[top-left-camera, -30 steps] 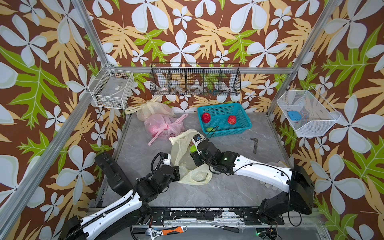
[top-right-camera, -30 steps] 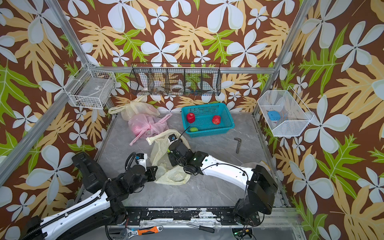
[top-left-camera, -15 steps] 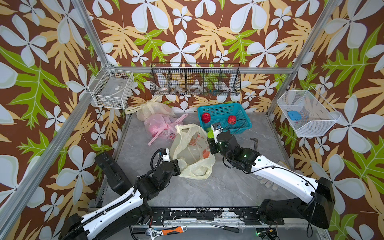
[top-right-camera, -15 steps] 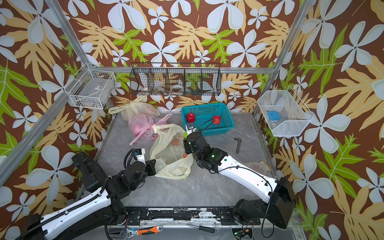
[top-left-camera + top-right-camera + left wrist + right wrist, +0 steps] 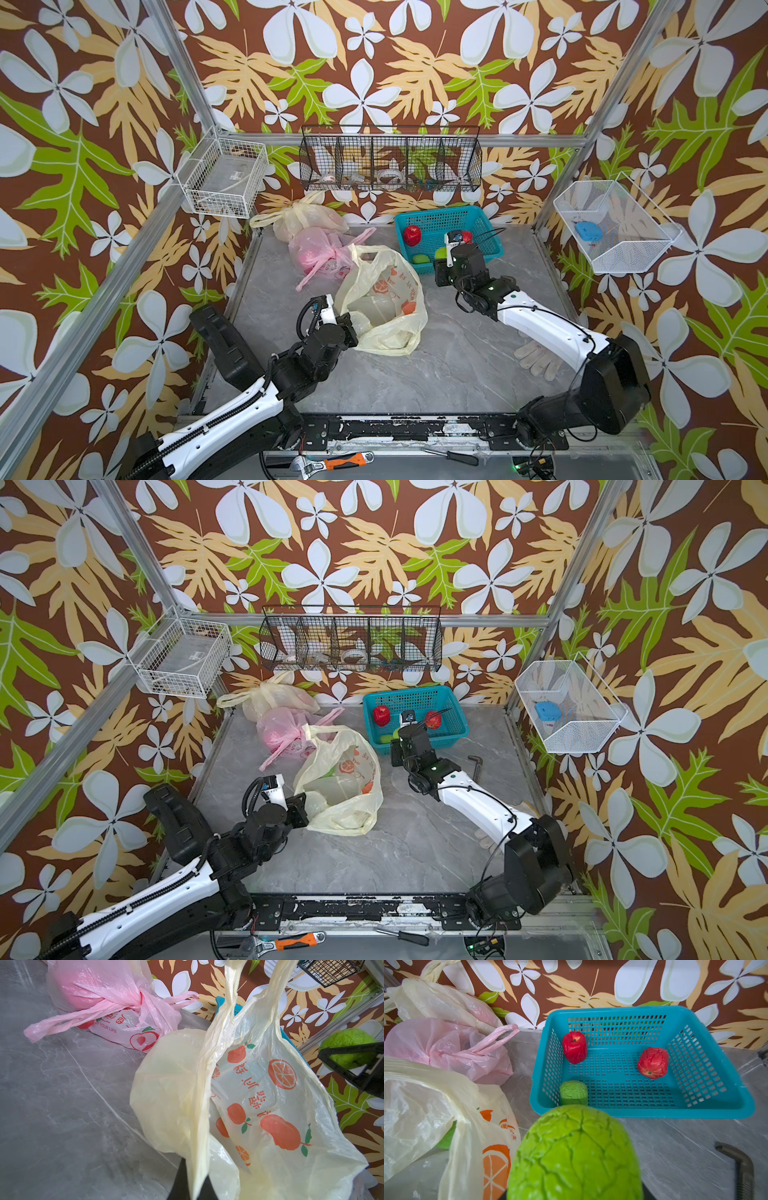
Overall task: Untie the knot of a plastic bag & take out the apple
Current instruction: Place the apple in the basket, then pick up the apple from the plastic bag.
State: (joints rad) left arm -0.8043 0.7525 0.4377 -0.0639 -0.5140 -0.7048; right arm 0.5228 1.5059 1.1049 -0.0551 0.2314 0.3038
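While your left gripper [image 5: 352, 328] is pinching shut on the rim of the yellow plastic bag [image 5: 382, 307], which is lying open and untied on the grey table [image 5: 449, 374], your right gripper [image 5: 444, 255] is clasping the green apple [image 5: 575, 1157] between part-open jaws. It is holding the apple clear of the bag, just beside the near edge of the teal basket [image 5: 643, 1113]. Two red apples [image 5: 574, 1047] and a second green apple [image 5: 573, 1093] are sitting inside that basket.

Open desk [image 5: 436, 374] is seen at six o'clock. The centre is taken by the yellow bag [image 5: 386, 299], eleven o'clock by the pink bag [image 5: 320, 249], one o'clock by the basket [image 5: 449, 218].
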